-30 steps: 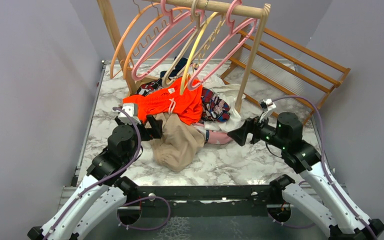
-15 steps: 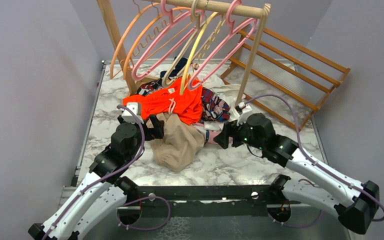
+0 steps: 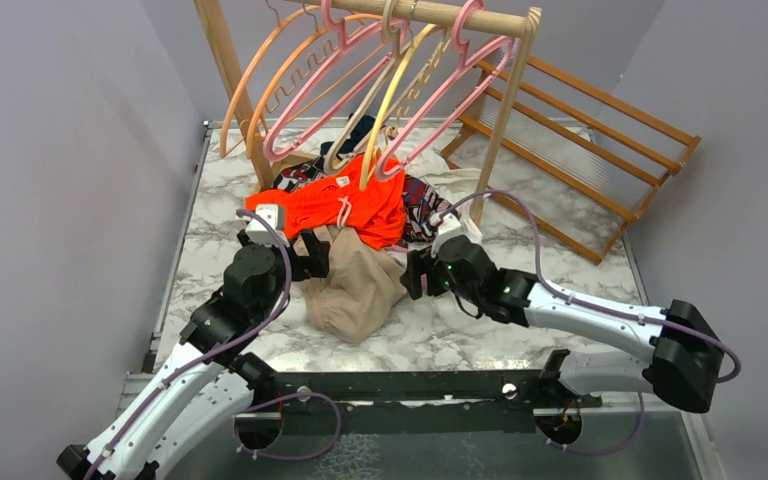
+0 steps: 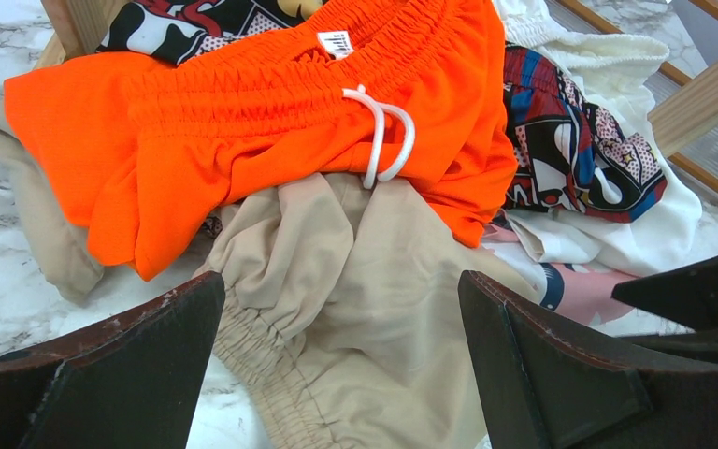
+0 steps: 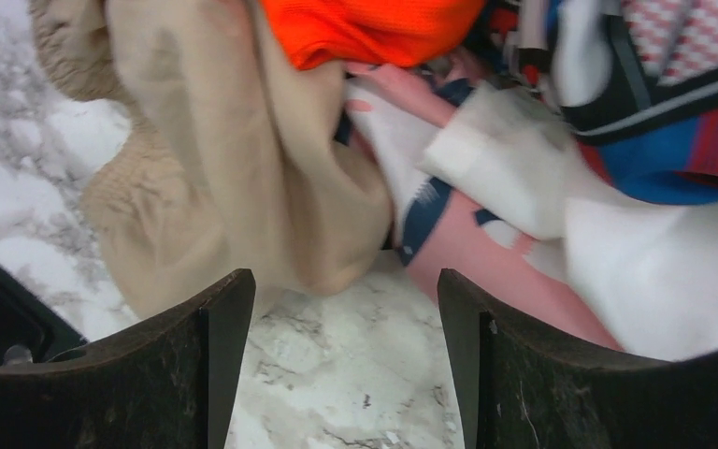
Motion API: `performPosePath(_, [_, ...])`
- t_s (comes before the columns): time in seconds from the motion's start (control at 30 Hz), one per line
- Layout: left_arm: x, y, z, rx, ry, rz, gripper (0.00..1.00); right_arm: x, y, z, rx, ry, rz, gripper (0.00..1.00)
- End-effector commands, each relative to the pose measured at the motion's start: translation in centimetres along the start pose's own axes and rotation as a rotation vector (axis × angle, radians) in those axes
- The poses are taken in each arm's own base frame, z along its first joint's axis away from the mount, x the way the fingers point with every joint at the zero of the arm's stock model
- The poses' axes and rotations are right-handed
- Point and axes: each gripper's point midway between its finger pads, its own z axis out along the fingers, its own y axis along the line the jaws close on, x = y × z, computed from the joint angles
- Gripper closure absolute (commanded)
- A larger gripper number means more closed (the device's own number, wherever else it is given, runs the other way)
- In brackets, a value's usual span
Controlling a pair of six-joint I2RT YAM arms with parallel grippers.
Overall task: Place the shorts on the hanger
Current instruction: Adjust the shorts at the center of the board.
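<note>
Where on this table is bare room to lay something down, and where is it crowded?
Bare marble lies between the shorts and the near edge of the table, beside the slatted rack at right, and along the left edge. Under the hangers, the clothes pile crowds it.
</note>
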Motion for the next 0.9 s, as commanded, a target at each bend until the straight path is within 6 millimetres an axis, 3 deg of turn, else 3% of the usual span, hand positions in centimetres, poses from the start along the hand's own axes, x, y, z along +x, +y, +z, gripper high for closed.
performPosePath(0.0, [-0.2,-0.4,0.0,0.028,-0.019,0.007,0.01,-2.0,5.4,0.3,-0.171,-0.084,-0.059,0.26])
performPosePath(0.2, [-0.4,-0.5,0.0,0.033,-0.025,0.007,0.02,-0.1,8.4,2.1,-0.197,-0.034,-0.130,0.29])
performPosePath(0.4, [-0.3,-0.5,-0.1,0.033,-0.027,0.007,0.02,-0.2,6.7,4.2,-0.049,-0.057,-0.131,0.40])
performPosePath(0.63, [-0.4,-0.5,-0.1,0.035,-0.028,0.006,0.02,0.3,7.2,5.8,-0.035,-0.022,-0.149,0.49])
performPosePath(0.77, [-0.4,-0.5,-0.1,0.035,-0.031,0.005,0.02,0.1,7.5,6.0,-0.041,-0.018,-0.159,0.67])
performPosePath(0.87, [-0.5,-0.5,-0.2,0.037,-0.035,0.005,0.02,-0.7,7.7,5.5,-0.045,-0.028,-0.170,0.96])
